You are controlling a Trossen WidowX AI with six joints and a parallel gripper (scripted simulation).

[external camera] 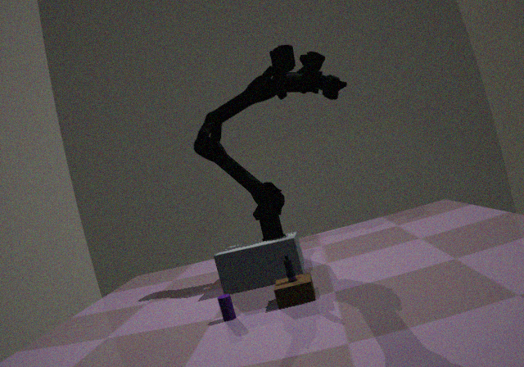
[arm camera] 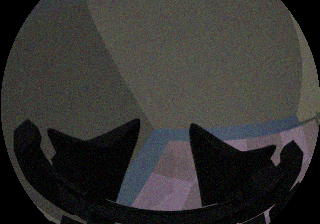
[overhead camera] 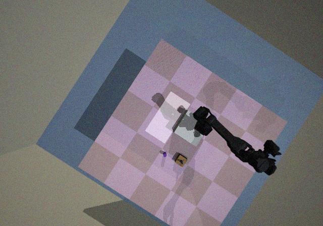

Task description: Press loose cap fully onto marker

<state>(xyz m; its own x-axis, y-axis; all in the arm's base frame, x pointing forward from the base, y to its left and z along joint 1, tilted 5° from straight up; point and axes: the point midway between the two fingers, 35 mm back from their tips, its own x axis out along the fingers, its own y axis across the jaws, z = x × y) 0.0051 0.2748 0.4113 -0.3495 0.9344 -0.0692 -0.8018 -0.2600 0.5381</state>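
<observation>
The tool (external camera: 338,85) hangs high above the tabletop (external camera: 422,269), its fingers roughly half parted with nothing between them. The purple cap (external camera: 227,307) stands upright on the tabletop, well below and well apart from the tool, just beside the brown holder block (external camera: 295,292). The dark marker (external camera: 289,268) stands upright in that block, uncapped. In the top view, cap (overhead camera: 164,154) and block (overhead camera: 180,159) sit in the middle part of the tabletop, away from its edges.
</observation>
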